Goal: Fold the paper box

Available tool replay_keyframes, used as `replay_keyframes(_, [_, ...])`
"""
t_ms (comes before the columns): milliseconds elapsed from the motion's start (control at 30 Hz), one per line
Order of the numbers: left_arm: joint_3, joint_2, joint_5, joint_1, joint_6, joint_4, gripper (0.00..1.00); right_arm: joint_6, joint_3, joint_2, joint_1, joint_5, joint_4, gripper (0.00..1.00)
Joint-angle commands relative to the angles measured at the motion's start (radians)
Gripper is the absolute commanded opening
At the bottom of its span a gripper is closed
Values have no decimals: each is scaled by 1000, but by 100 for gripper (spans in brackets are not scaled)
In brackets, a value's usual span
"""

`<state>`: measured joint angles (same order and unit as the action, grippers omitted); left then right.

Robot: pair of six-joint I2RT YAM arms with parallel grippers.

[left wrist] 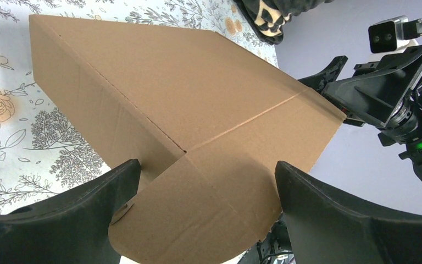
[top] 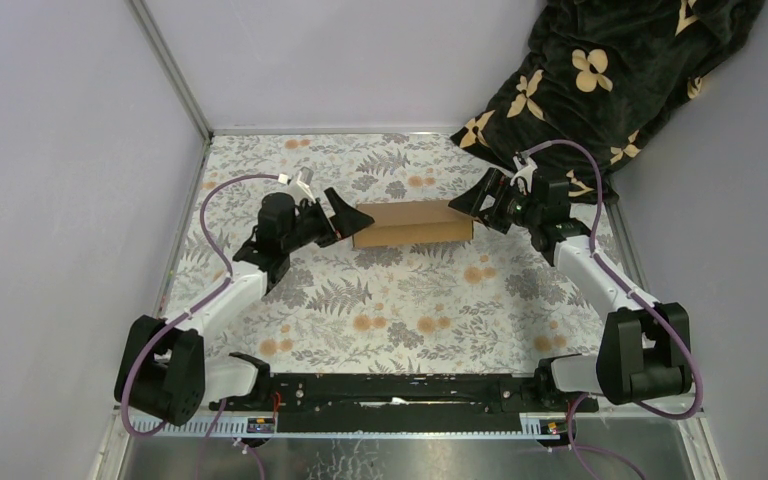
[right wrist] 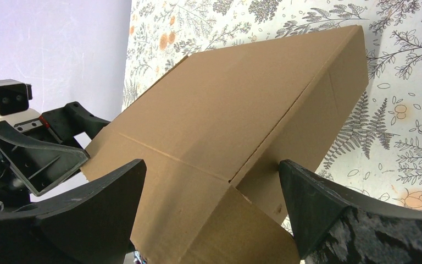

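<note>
The paper box (top: pixel 413 223) is plain brown cardboard, folded into a shallow closed shape, and lies mid-table on the floral cloth. My left gripper (top: pixel 345 215) is at its left end and my right gripper (top: pixel 475 200) at its right end. In the left wrist view the box (left wrist: pixel 187 93) fills the frame, and its rounded end flap lies between the wide-open fingers of the left gripper (left wrist: pixel 207 176). In the right wrist view the box (right wrist: pixel 236 110) likewise has an end flap between the spread fingers of the right gripper (right wrist: pixel 211 181). Neither gripper clamps the cardboard.
A dark blanket with beige flowers (top: pixel 610 70) is heaped at the back right corner, just behind the right arm. Pale walls close in the table on the left, back and right. The floral cloth (top: pixel 400 310) covers the table.
</note>
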<state>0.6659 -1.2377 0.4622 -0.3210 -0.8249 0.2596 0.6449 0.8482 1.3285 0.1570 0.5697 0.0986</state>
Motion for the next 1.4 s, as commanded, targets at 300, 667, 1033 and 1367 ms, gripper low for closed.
replay_keyframes(300, [91,23,51,-11,-33,-109,99,50,65,-48,7,87,-8,100])
replay_keyframes(667, [128,25,75,-3,-49,-178,99,75,87,-51,7,94,-43,100])
replay_keyframes(1033, [164,13,103,8,-73,-227,99,59,137,-63,7,86,-151,100])
replay_keyframes(1367, [183,13,130,10,-104,-258,99,74,149,-73,7,87,-200,100])
